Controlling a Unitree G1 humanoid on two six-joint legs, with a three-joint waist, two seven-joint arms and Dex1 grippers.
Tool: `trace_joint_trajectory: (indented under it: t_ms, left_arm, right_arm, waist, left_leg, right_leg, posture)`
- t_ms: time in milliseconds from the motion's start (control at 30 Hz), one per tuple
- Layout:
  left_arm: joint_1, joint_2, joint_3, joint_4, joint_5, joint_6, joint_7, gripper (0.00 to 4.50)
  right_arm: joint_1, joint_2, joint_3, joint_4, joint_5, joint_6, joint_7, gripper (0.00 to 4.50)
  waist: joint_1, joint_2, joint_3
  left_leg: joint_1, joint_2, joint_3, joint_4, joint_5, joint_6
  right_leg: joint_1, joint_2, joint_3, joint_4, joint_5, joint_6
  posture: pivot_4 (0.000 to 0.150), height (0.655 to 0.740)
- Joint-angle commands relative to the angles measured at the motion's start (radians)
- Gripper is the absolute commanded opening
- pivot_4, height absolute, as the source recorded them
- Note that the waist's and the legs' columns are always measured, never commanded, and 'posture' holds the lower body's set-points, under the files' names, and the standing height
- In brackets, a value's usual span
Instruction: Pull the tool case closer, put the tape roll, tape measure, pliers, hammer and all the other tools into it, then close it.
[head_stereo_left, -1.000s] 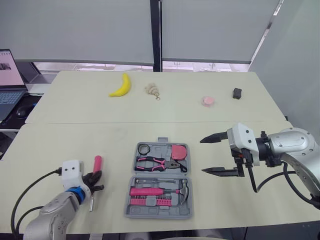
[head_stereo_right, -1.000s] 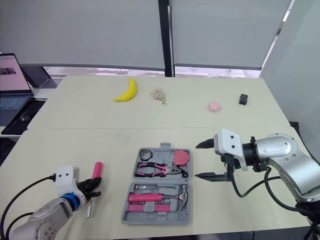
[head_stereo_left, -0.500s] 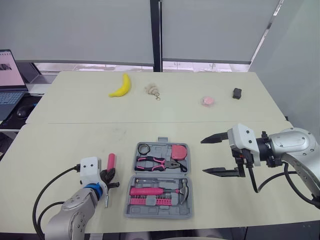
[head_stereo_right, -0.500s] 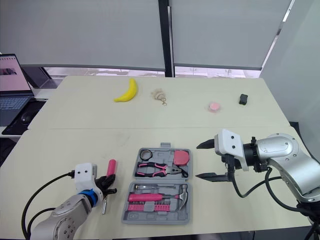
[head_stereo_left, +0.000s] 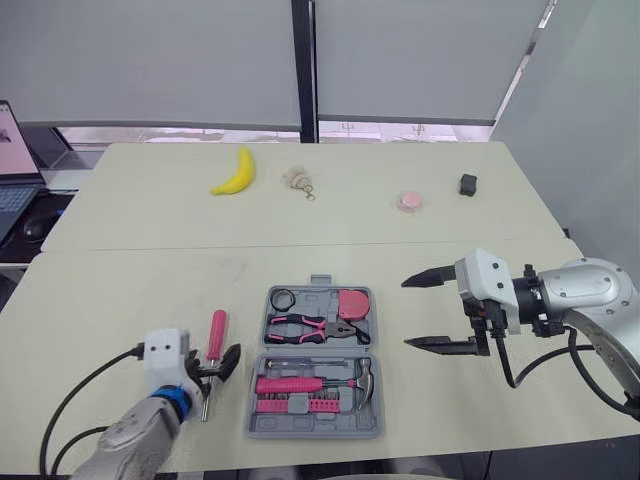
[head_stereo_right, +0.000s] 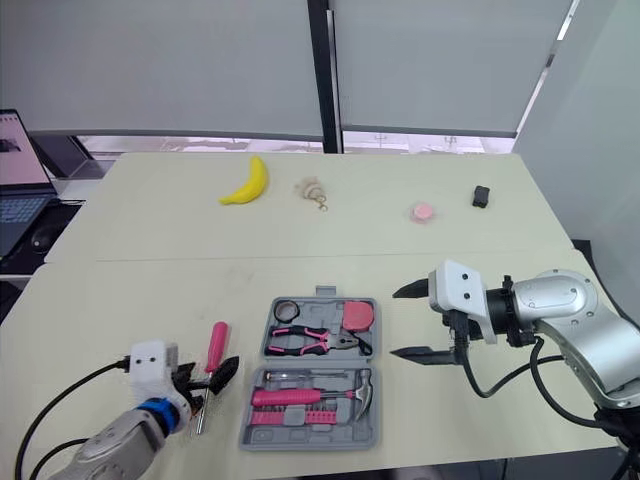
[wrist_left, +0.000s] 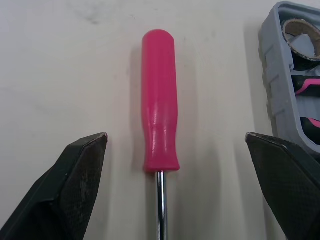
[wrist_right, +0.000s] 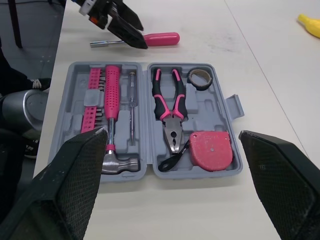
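Screwdriver (wrist_left: 160, 100) status?
— Left gripper (head_stereo_left: 218, 366) fingers spread wide, one each side of the pink handle, clear of it. Tool lies flat on table (head_stereo_left: 120, 280), just left of the open tool case (wrist_right: 148, 125). Pliers (wrist_right: 167, 107) and hammer (wrist_right: 111, 110) sit inside.
— Right gripper (head_stereo_left: 405, 313)?
— Jaws apart, holding nothing, near the case's right side.

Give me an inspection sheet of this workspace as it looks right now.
Surface: beige table, lightly scuffed.
Job's things: tool case open, holding tape roll, tape measure, pliers, hammer; pink screwdriver on the table beside it.
Clutter: banana, beige trinket, pink disc, small black object on the far side.
Grippers: left gripper jaws open, straddling the screwdriver handle; right gripper jaws open, empty.
Cables: left cable and right cable, black, hanging off the arms.
Surroundings: laptop at left, window blinds behind.
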Motion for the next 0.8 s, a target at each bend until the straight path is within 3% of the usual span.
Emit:
trace_joint_trajectory:
  t_ms: [33, 100, 200, 267, 400, 533, 667, 800]
  left_arm:
    - [-0.022, 0.127, 0.056, -0.042, -0.058, -0.079, -0.176, 4.44]
    - [-0.044, 0.248, 0.017, 0.016, 0.01, -0.216, -0.325, 4.44]
    - [-0.166, 0.472, -0.076, 0.232, 0.135, -0.532, -0.632, 4.44]
    - [-0.236, 0.565, -0.131, 0.37, 0.206, -0.737, -0.771, 4.44]
    - [-0.554, 0.717, -0.329, 0.766, 0.358, -1.26, -1.1, 4.44]
    - [-0.902, 0.728, -0.571, 1.129, 0.519, -1.696, -1.305, 4.44]
    - [-1.154, 0.671, -0.812, 1.374, 0.689, -2.0, -1.319, 4.44]
    - [-1.273, 0.592, -0.937, 1.539, 0.8, -2.161, -1.273, 4.44]
  right_arm:
    - [0.003, 0.012, -0.047, -0.071, 0.034, 0.017, -0.042, 4.5]
    - [0.008, 0.017, -0.055, -0.099, 0.049, 0.04, -0.066, 4.5]
    - [0.032, 0.026, -0.067, -0.157, 0.079, 0.09, -0.118, 4.5]
    - [0.039, 0.032, -0.064, -0.181, 0.086, 0.116, -0.145, 4.5]
    - [0.083, 0.045, -0.059, -0.233, 0.105, 0.157, -0.197, 4.5]
    - [0.092, 0.068, -0.037, -0.26, 0.122, 0.195, -0.242, 4.5]
    - [0.082, 0.084, -0.012, -0.271, 0.133, 0.219, -0.269, 4.5]
    - [0.065, 0.097, 0.003, -0.279, 0.139, 0.236, -0.293, 4.5]
  waist:
    - [0.005, 0.001, 0.001]
    - [0.009, 0.001, 0.001]
    - [0.016, 0.002, 0.001]
    - [0.019, 0.003, 0.002]
    - [0.025, 0.003, 0.003]
    - [0.03, 0.004, 0.003]
    - [0.029, 0.004, 0.003]
    - [0.023, 0.004, 0.003]
  left_leg:
    - [0.0, 0.0, 0.0, 0.0, 0.0, 0.0]
    - [0.0, -0.001, -0.001, 0.0, 0.0, 0.0]
    - [0.0, -0.001, 0.0, 0.0, 0.0, 0.0]
    - [0.0, -0.001, 0.001, 0.0, 0.0, 0.0]
    - [-0.002, -0.001, 0.005, -0.001, 0.0, -0.001]
    - [-0.003, -0.001, 0.004, -0.001, -0.001, -0.001]
    - [-0.005, 0.0, 0.004, -0.001, -0.001, 0.0]
    - [-0.006, 0.001, 0.003, -0.001, -0.001, 0.0]
  right_leg:
    - [0.0, 0.0, 0.0, 0.0, 0.0, 0.0]
    - [0.0, 0.0, -0.001, 0.0, 0.0, -0.001]
    - [0.0, -0.001, -0.001, 0.0, -0.001, -0.002]
    - [-0.001, -0.001, -0.001, 0.0, -0.004, -0.007]
    - [-0.003, -0.002, -0.001, -0.001, -0.004, -0.007]
    - [-0.005, 0.0, -0.004, -0.001, -0.001, -0.003]
    - [-0.005, 0.003, -0.003, -0.001, -0.001, -0.002]
    - [-0.006, 0.005, -0.002, -0.001, -0.001, -0.002]
  posture:
    - [0.15, 0.74]
    - [0.15, 0.74]
    - [0.15, 0.74]
    - [0.15, 0.74]
    - [0.15, 0.74]
    - [0.15, 0.74]
    - [0.15, 0.74]
    - [0.15, 0.74]
